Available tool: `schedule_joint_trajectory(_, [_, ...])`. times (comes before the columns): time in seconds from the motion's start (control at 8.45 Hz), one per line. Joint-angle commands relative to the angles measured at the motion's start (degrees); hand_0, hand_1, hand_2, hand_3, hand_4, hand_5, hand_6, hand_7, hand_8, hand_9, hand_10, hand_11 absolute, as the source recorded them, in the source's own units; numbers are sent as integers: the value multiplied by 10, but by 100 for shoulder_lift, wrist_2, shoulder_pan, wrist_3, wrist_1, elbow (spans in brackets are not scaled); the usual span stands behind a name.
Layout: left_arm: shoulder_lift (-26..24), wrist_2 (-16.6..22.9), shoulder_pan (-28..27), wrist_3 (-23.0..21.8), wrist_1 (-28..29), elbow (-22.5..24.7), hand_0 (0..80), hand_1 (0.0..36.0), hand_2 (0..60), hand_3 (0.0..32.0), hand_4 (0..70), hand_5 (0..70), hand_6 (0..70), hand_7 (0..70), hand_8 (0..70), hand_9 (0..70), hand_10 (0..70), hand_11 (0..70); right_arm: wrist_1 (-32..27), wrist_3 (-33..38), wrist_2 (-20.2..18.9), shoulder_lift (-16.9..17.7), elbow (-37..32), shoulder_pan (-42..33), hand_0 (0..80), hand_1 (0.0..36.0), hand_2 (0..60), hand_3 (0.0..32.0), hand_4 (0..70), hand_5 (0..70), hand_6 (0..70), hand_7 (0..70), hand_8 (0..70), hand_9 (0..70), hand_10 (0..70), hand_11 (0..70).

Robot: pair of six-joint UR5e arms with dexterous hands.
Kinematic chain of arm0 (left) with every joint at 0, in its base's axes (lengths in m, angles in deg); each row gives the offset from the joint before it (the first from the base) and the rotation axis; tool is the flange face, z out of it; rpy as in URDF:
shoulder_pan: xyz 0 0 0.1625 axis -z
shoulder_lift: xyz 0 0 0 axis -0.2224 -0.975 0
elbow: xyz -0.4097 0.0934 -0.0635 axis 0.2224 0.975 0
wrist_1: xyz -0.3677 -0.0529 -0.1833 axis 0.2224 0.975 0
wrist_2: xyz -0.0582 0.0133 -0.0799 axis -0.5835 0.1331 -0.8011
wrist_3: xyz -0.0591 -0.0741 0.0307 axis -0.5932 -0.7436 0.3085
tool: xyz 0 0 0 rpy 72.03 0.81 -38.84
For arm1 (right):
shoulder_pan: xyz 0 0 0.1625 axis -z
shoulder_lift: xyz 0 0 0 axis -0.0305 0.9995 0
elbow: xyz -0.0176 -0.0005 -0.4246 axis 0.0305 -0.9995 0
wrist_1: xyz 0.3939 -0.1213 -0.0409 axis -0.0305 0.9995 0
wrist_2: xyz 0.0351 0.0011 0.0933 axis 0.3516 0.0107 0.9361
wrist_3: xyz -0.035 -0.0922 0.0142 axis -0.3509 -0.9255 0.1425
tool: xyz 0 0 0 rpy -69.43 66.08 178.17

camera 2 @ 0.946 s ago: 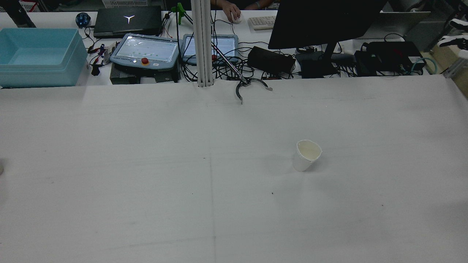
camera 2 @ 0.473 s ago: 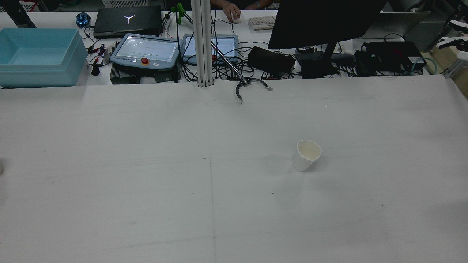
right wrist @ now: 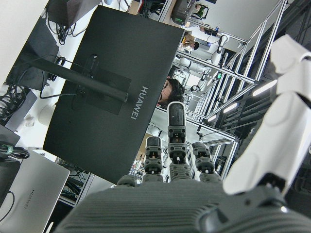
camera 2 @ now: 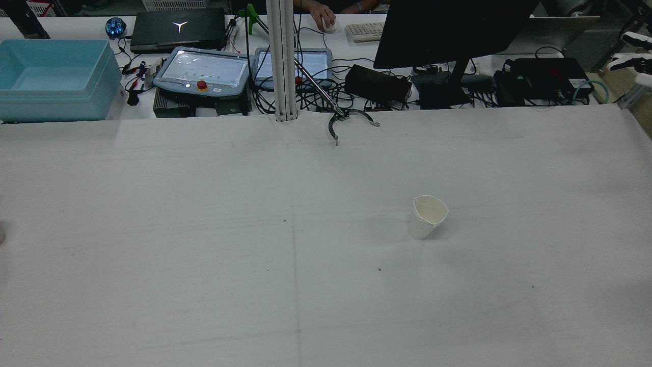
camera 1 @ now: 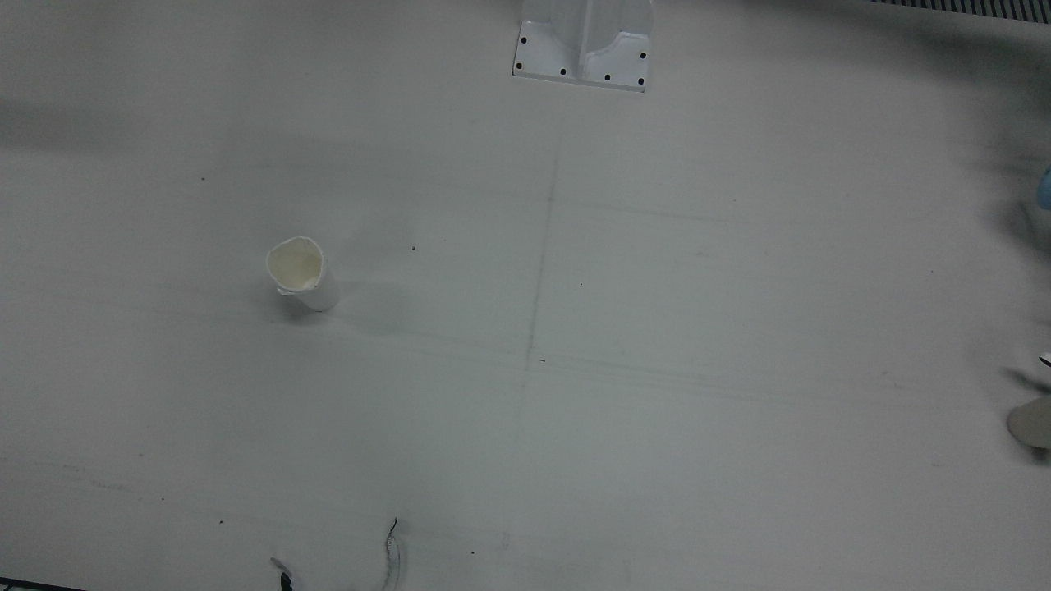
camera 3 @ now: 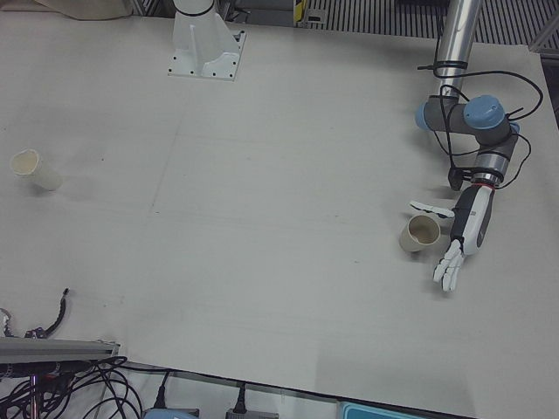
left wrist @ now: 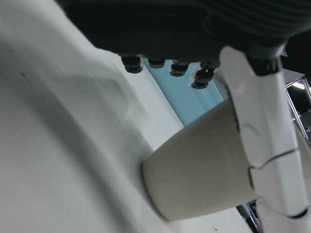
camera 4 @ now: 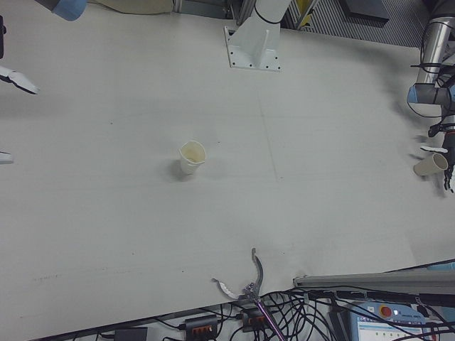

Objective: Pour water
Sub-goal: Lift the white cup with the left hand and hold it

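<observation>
A white paper cup (camera 2: 428,216) stands alone right of the table's middle, also visible as the cup (camera 1: 302,275) in the front view. A second, tan cup (camera 3: 421,234) stands upright at the table's far left side. My left hand (camera 3: 463,231) is open beside it, its thumb behind the cup and its fingers stretched past it. In the left hand view that tan cup (left wrist: 204,170) lies close against the palm, with one finger (left wrist: 257,126) along its side. My right hand (camera 2: 631,60) hovers open off the table's far right edge, holding nothing.
Beyond the table's far edge sit a blue bin (camera 2: 51,76), two teach pendants (camera 2: 204,71), a black monitor (camera 2: 448,30) and cables. A grabber tool (camera 2: 346,120) rests on that edge beside a white post (camera 2: 282,61). A person's hand (camera 2: 323,18) holds a mouse.
The right hand's fingers have shifted slightly at the rear view's right edge. The white cup has not moved.
</observation>
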Motion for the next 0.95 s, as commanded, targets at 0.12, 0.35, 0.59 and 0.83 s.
schedule_joint_trajectory(0.12, [-73, 35, -39, -17, -6, 3, 590, 128, 0, 0, 218, 0, 67, 18, 3, 0, 32, 65, 0, 1, 0, -1, -3, 1, 428, 103, 229, 0, 69, 87, 355, 307, 158, 167, 0, 0])
schedule_joint_trajectory(0.35, [-91, 26, -135, -104, -14, 12, 620, 145, 0, 0, 230, 0, 74, 23, 4, 0, 35, 72, 0, 1, 0, -1, -3, -8, 427, 103, 229, 0, 67, 87, 354, 306, 157, 166, 0, 0])
schedule_joint_trajectory(0.59, [-91, 35, -127, -105, -23, 38, 681, 173, 0, 0, 233, 0, 75, 25, 5, 0, 32, 71, 0, 1, 0, -1, -3, -8, 428, 103, 227, 0, 66, 86, 352, 304, 154, 163, 0, 0])
schedule_joint_trajectory(0.83, [-82, 113, -136, -113, -67, 55, 800, 317, 0, 0, 307, 0, 92, 42, 15, 0, 64, 130, 0, 1, 0, -1, -11, 1, 424, 100, 222, 0, 67, 86, 353, 303, 155, 164, 0, 0])
